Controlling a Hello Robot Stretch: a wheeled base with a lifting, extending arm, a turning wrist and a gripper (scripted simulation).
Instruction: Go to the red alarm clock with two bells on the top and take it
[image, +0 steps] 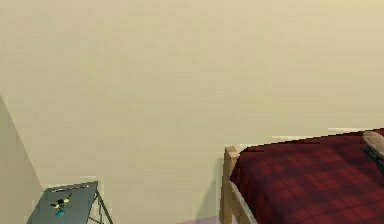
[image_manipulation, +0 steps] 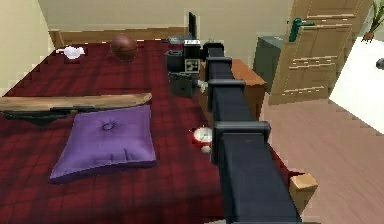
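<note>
A small red thing with a white face (image_manipulation: 203, 136), plausibly the alarm clock, lies on the dark red bed cover (image_manipulation: 60, 190), close against the left side of my arm (image_manipulation: 240, 140). The arm reaches out over the bed. At its far end are the two white squares and, left of them, my gripper (image_manipulation: 180, 78), with the bed cover and dark things behind it. I cannot tell whether it holds anything. In the forward view a corner of the same red-covered bed (image: 310, 180) sits at the lower right.
On the bed lie a purple pillow (image_manipulation: 105, 140), a long wooden bat-like thing (image_manipulation: 75, 102), a brown ball (image_manipulation: 123, 45) and a small white thing (image_manipulation: 70, 52). A wooden nightstand (image_manipulation: 255, 92), grey box (image_manipulation: 270, 58) and wooden door (image_manipulation: 318, 50) stand right. A small grey table (image: 68, 205) stands by the wall.
</note>
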